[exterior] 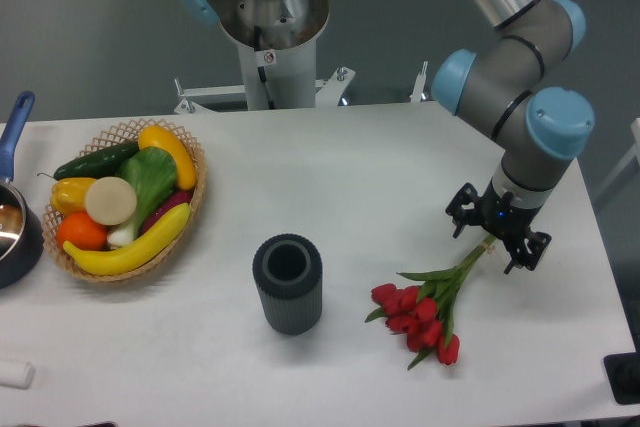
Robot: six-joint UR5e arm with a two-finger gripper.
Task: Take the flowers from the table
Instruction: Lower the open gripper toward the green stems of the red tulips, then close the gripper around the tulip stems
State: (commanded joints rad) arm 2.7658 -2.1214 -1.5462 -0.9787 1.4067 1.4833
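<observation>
From the fixed camera, the flowers (pixel 428 304) lie flat on the white table (pixel 350 177), toward its right front part: the red heads bunch together at the lower end, green leaves spread above them, and the pale stems run up and to the right. The gripper (pixel 497 240) hangs directly over the upper end of those stems, its two dark fingers spread apart on either side of them; the stem tip disappears between the fingers, and I cannot tell whether either finger touches it, but nothing is clamped. To the left of the blooms stands a dark ribbed cylinder (pixel 287 283), upright and open at the top. Well away at the table's left side sits a wicker basket (pixel 130 199) of fruit and vegetables.
</observation>
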